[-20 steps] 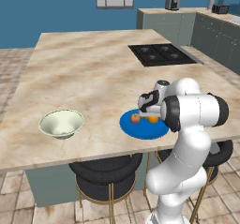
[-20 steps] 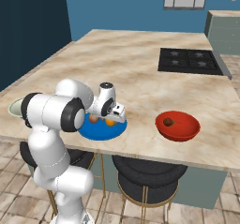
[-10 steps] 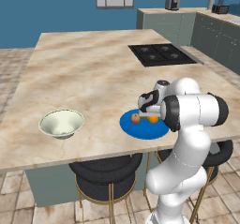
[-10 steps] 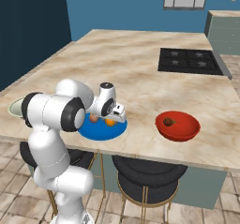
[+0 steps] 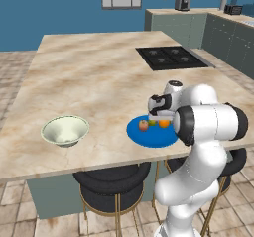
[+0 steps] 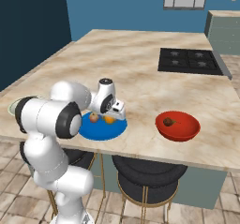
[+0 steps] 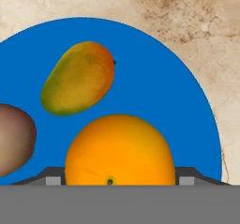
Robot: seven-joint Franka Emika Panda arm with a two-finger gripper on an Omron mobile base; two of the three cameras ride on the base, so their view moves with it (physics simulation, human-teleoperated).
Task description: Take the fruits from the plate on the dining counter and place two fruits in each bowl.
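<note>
Spanning a blue-walled kitchen, the beige marble dining counter (image 5: 94,77) bears a flat blue plate (image 5: 149,138) of fruit, a pale flared bowl (image 5: 65,130) and a glossy red bowl (image 6: 178,126) holding one brown fruit (image 6: 167,122); the gripper (image 7: 112,181) clamps the round orange (image 7: 119,150).

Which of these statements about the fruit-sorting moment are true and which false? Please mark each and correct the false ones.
1. The red bowl holds one brown fruit. True.
2. The pale bowl already holds two fruits. False: nothing shows inside it.
3. Three fruits lie on the plate: an orange, a green-yellow fruit and an apple. True.
4. The gripper is at the green-yellow fruit. False: the orange sits between its fingertips.
5. The plate lies between the two bowls along the counter's near edge. True.
6. The orange is raised high above the plate. False: it sits low at the plate.
</note>
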